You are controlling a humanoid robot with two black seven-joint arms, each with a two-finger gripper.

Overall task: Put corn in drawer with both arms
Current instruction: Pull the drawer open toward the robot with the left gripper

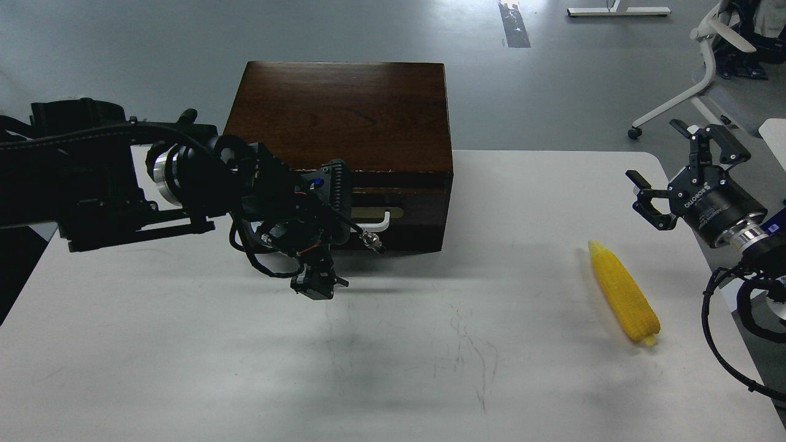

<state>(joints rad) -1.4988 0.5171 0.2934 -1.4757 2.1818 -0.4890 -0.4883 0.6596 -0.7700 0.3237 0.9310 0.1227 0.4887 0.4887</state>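
The yellow corn (623, 291) lies on the white table (393, 344) at the right, tip pointing away from me. The dark wood cabinet (344, 110) stands at the table's back. Its drawer (420, 215) is pulled out a little, with a thin gap showing above the front. My left gripper (334, 212) is at the left part of the white handle (379, 221), closed around it; the fingers hide that part. My right gripper (672, 175) is open and empty, above and to the right of the corn's tip.
The table's right edge runs close beside the corn. A white office chair base (706, 61) stands on the floor at the back right. Black cables (715, 319) hang from my right arm by the table's right edge.
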